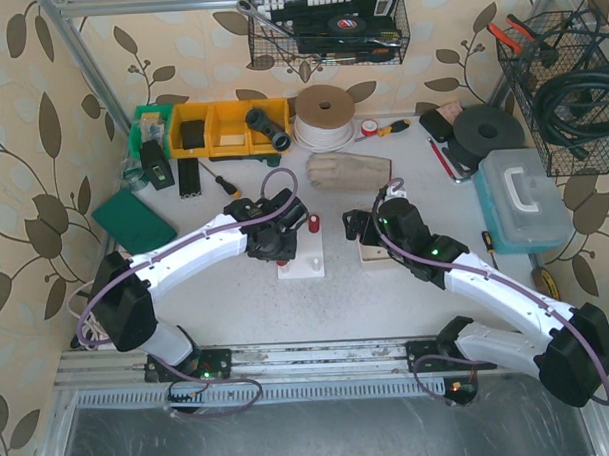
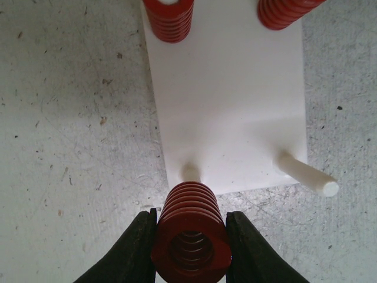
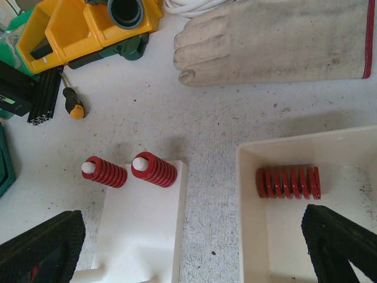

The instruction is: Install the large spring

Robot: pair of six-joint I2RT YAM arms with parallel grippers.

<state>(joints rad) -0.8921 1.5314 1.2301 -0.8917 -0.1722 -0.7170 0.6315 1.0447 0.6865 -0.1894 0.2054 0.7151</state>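
seated springs [image 2: 169, 20] crowd the plate's [image 2: 235, 106] far end; bare peg [image 2: 306, 177] stands clear.

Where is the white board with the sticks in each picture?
Top external: white board, middle of the table.
Left wrist: upper middle, filling much of the view.
Right wrist: bottom left.
Shared landmark: the red springs standing on its pegs.

Top camera looks steeply down on the whole desk [image 1: 337, 307], arm bases [image 1: 204, 367] at six o'clock. Left wrist view hugs the white peg plate [image 2: 230, 106], facing twelve o'clock. Right wrist rides higher, catching that same plate at seven o'clock.
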